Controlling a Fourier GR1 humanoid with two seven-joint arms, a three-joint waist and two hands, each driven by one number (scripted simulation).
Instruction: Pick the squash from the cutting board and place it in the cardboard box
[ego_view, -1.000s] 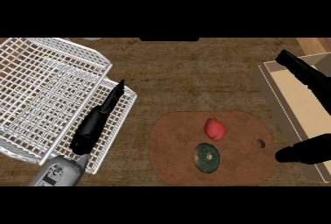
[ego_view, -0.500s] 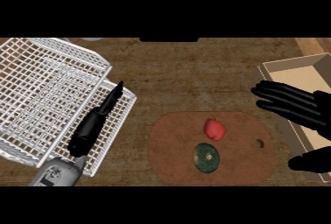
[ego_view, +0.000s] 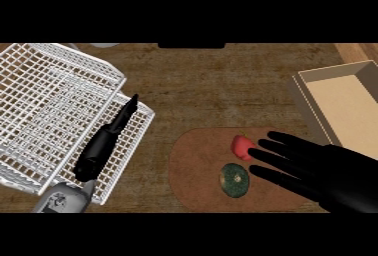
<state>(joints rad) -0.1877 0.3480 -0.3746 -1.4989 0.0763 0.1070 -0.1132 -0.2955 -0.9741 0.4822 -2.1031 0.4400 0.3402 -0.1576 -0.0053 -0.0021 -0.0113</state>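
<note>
While the right robot hand (ego_view: 325, 167) hangs with fingers spread straight over the cutting board (ego_view: 199, 172) by the tabletop's near edge, its fingertips reach the red fruit (ego_view: 242, 146); the green squash (ego_view: 235, 180) lies just beside. The cardboard box (ego_view: 347, 102) stands at the right edge.

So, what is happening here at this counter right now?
The robot's right hand is over the right part of the cutting board, fingers spread and open, holding nothing. The dark green squash and a red item lie on the board, just left of the fingertips. The cardboard box waits at the right edge. The left hand lies straight over the white wire rack.
</note>
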